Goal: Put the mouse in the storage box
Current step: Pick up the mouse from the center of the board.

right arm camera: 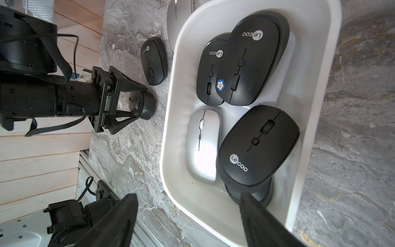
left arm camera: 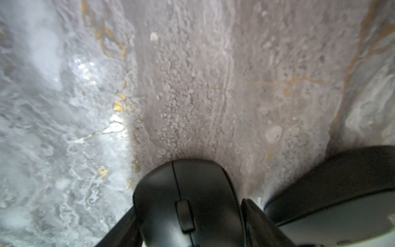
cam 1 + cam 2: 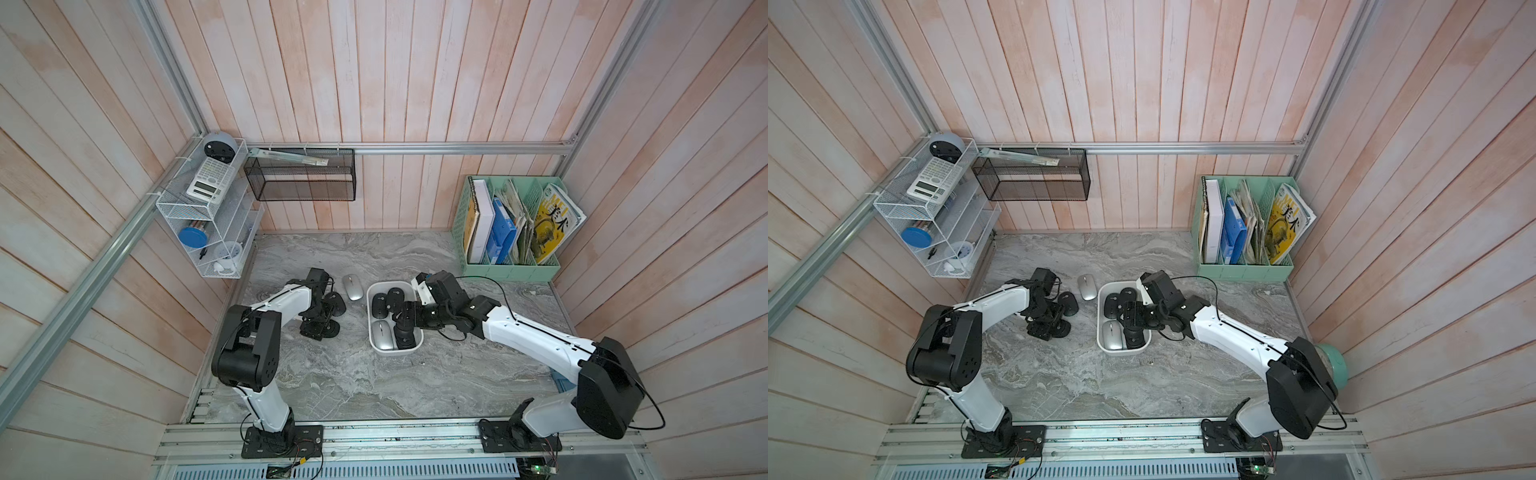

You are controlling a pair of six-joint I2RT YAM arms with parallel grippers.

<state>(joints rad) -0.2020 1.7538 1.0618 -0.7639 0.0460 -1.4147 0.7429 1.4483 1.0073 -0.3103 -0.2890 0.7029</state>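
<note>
Storage box: plain white. Tabletop: grey marble pattern, gold veins. File holder: mint green, perforated.

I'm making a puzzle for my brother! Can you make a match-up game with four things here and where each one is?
Things: 1 calculator; 2 yellow magazine; 3 left end effector; 4 right end effector.
Places: A over the storage box; B in the white wire rack; C around a black mouse; D in the green file holder.
Pairs: 1-B, 2-D, 3-C, 4-A.
</note>
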